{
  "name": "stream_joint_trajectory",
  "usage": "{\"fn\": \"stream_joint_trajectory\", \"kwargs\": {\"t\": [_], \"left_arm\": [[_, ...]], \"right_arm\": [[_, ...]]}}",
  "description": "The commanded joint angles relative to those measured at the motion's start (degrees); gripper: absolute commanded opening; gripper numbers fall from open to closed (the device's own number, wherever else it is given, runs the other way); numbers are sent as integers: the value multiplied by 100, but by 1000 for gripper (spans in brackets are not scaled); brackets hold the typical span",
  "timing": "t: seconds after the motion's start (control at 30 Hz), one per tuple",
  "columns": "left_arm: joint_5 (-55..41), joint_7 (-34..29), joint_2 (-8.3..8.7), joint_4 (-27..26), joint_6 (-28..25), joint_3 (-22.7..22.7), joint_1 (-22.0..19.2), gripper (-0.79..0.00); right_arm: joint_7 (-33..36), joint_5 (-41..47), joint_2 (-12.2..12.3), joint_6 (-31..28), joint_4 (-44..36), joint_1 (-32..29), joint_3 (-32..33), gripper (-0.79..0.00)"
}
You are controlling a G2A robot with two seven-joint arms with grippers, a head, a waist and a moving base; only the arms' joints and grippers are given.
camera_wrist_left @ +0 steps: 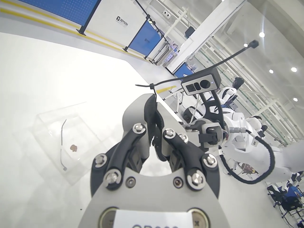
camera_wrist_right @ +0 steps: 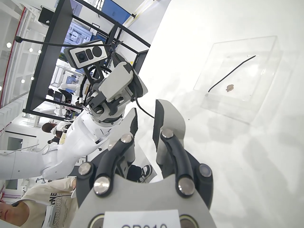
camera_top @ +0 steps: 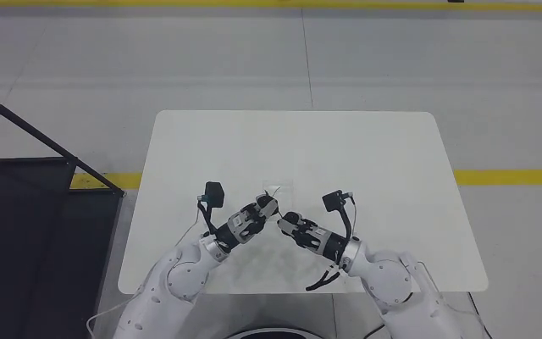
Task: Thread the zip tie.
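Observation:
My left gripper [camera_wrist_left: 154, 103] [camera_top: 268, 208] is shut on a black zip tie [camera_wrist_left: 155, 96] and holds it above the table's front middle. Just above the fingertips sits a small lock head [camera_wrist_left: 151, 87]. A long black strap [camera_wrist_left: 209, 68] runs through the head and ends in a blocky tip. In the right wrist view the tie's tail [camera_wrist_right: 144, 111] curves down out of the left gripper to one pad of my right gripper [camera_wrist_right: 146, 112] [camera_top: 286, 220]. That gripper is open and faces the left one closely.
A clear plastic tray [camera_top: 273, 188] [camera_wrist_left: 47, 119] [camera_wrist_right: 266, 48] lies on the white table [camera_top: 381, 152] just beyond the grippers. It holds another black zip tie [camera_wrist_left: 61, 141] [camera_wrist_right: 231, 73] and a small brown scrap [camera_wrist_right: 230, 87]. A black-framed stand borders the table's left side.

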Motion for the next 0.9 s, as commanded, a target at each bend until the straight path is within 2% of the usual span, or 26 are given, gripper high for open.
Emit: {"fn": "stream_joint_trajectory", "kwargs": {"t": [0.0,0.07,0.1,0.2,0.23,0.47,0.73,0.87], "left_arm": [[-16,-12,3,4,-4,-1,-2,-785],[-25,-20,5,5,-9,-7,-2,-785],[-27,-22,7,5,-11,-8,-1,-785],[-32,-26,10,1,-18,-11,0,-785],[-34,-26,12,1,-27,-12,2,-785],[-50,-51,20,4,-71,-5,11,-785],[-66,-54,26,20,-83,2,7,-785],[-57,-43,30,19,-85,0,9,-785]], "right_arm": [[9,-10,2,4,-9,-4,-8,-686],[7,-15,4,10,-20,-11,-11,-745],[-5,-22,5,12,-25,-15,-9,-745],[-22,-36,7,27,-35,-27,-9,-674],[-25,-41,8,35,-38,-31,-10,-606],[-5,-9,12,62,-67,-26,-19,-557],[8,0,12,96,-116,-3,-53,-671],[-16,-16,14,92,-131,-9,-56,-785]]}}
